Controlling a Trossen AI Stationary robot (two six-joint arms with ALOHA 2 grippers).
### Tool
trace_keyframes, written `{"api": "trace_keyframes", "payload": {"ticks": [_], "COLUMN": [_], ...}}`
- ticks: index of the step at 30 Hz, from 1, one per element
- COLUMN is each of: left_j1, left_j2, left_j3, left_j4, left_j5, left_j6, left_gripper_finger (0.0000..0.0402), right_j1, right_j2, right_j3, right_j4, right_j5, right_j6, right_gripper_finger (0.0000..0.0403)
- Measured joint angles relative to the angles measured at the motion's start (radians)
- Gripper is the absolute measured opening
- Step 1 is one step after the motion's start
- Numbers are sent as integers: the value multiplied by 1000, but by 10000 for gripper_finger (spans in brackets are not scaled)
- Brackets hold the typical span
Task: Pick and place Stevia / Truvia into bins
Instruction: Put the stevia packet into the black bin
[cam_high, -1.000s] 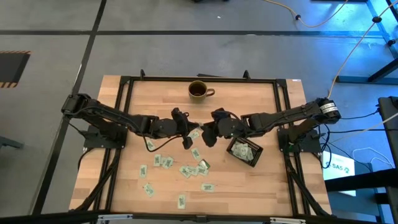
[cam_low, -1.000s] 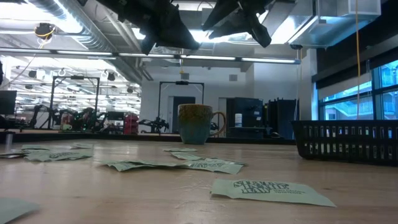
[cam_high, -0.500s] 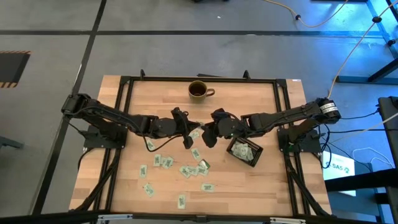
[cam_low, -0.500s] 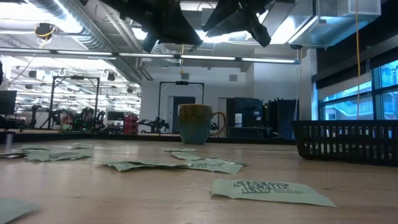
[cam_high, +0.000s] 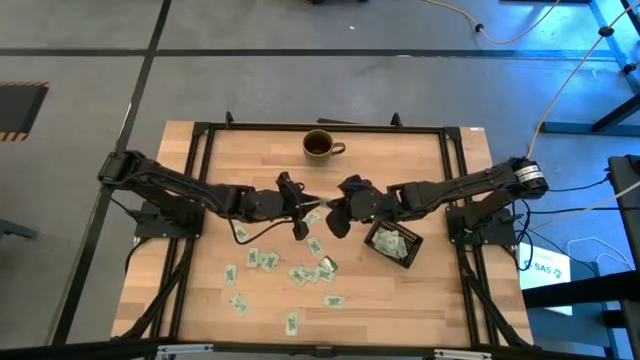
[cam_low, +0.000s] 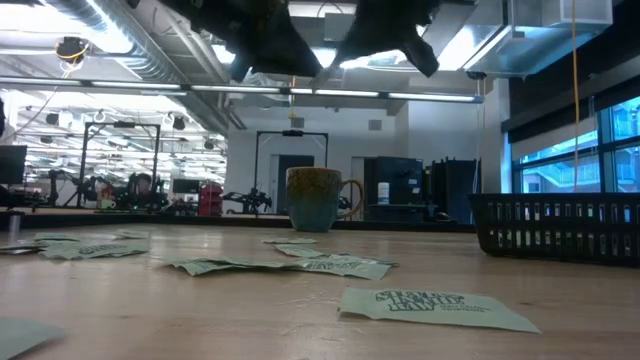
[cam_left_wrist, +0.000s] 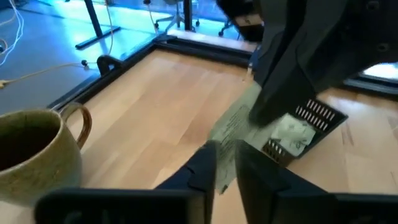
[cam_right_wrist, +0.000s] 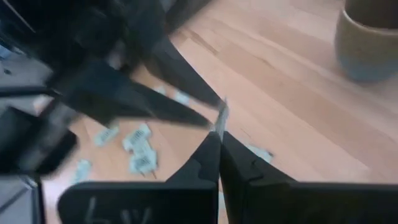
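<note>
My two grippers meet above the middle of the table, the right one shut on a pale green sachet (cam_high: 315, 208), the left one opening to let it go. My left gripper (cam_high: 303, 210) comes from the table's left, my right gripper (cam_high: 332, 212) from its right. In the left wrist view the sachet (cam_left_wrist: 233, 134) runs from my left fingers to the right gripper's dark fingers. Several loose sachets (cam_high: 300, 272) lie flat on the near half of the table. The black bin (cam_high: 393, 243) stands right of the grippers with sachets inside. My left gripper is letting go of the sachet's near end (cam_left_wrist: 222, 163) between its two fingers, coming level from the table's left. The sachet is lifted clear of the table and stands on edge. My right gripper pinches the sachet's other end (cam_right_wrist: 219, 119) between its shut fingers, coming from the table's right; the sachet shows edge-on above the fingertips.
A brown mug (cam_high: 320, 146) stands at the table's far edge, behind the grippers; it also shows in the low view (cam_low: 315, 198). The bin's mesh wall (cam_low: 555, 225) rises at the right. A black frame (cam_high: 195, 200) borders the table.
My right gripper has moved a little toward my left gripper, and the two now meet at the sachet held up between them. The sachets on the table have not moved.
</note>
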Motion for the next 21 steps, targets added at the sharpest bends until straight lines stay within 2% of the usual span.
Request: {"api": "trace_keyframes", "payload": {"ticks": [3,5,11,16,21], "left_j1": [5,10,39,51,50], "left_j2": [-22,-48,-118,-133,-133], "left_j3": [0,0,0,0,0], "left_j4": [-97,-196,-488,-647,-688], "left_j5": [1,19,150,175,176], "left_j6": [-47,-76,-160,-189,-188], "left_gripper_finger": [86,96,103,96,93], "right_j1": [1,6,25,59,85], "right_j2": [-31,-54,-68,-57,-52], "right_j3": [0,1,0,0,1], "right_j4": [-141,-261,-593,-679,-696], "right_j5": [-22,-76,-328,-397,-421], "right_j6": [44,95,219,243,267], "right_gripper_finger": [4,2,2,2,1]}}
